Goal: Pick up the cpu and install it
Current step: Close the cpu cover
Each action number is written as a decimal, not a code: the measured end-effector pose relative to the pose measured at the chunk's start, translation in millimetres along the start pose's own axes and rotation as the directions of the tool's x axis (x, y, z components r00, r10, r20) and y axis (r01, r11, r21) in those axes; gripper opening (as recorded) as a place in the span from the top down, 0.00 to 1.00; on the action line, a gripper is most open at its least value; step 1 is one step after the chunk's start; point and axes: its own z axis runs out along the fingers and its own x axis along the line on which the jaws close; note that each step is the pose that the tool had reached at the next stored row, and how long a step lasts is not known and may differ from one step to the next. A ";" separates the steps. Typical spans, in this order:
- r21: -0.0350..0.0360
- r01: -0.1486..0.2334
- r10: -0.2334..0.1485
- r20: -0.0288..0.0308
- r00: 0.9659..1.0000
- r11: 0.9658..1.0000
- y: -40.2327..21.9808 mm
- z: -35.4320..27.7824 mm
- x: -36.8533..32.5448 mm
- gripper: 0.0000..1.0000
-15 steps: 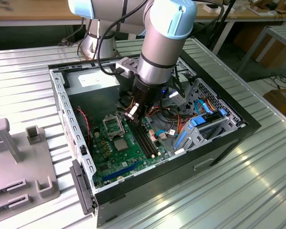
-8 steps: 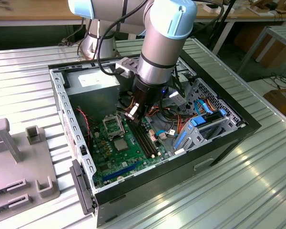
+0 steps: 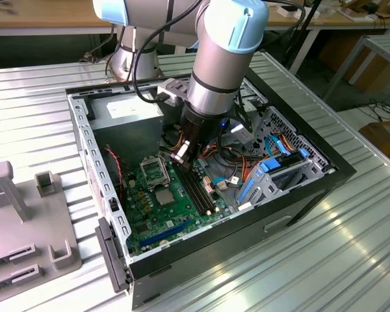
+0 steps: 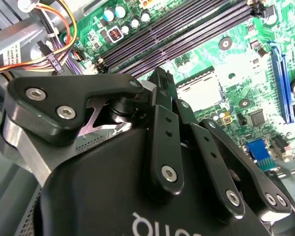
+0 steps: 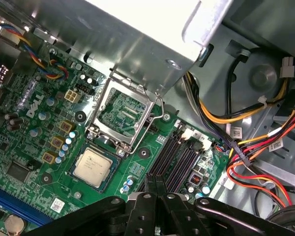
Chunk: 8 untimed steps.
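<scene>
pincer [image 5: 155, 189] pressed together, empty, above board [image 5: 34, 147]; cpu [image 5: 92, 165] seated in socket, frame [image 5: 123, 115] raised; fingertips partly cut off

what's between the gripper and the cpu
In the first wrist view, only bare green motherboard with small components lies between the gripper and the cpu.

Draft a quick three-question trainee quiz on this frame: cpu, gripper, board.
1. Where does the cpu lie?
A. on the motherboard, beside the metal frame
B. on the table outside the case
C. between the fingers
2. True or false: the gripper holds the cpu.
3. Fill in: the motherboard is ___ in colour.

Key: 1 A. 2 false; its fingers are shut with nothing between them, above the board. 3 green.
</scene>
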 end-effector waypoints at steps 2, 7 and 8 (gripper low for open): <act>0.001 0.030 -0.030 0.000 1.000 1.000 -0.2 -0.1 -0.3 0.89; 0.005 0.128 -0.128 -0.001 0.992 0.992 -0.3 0.0 -0.5 0.89; 0.006 0.159 -0.159 -0.001 0.987 0.987 -0.3 0.1 -0.5 0.89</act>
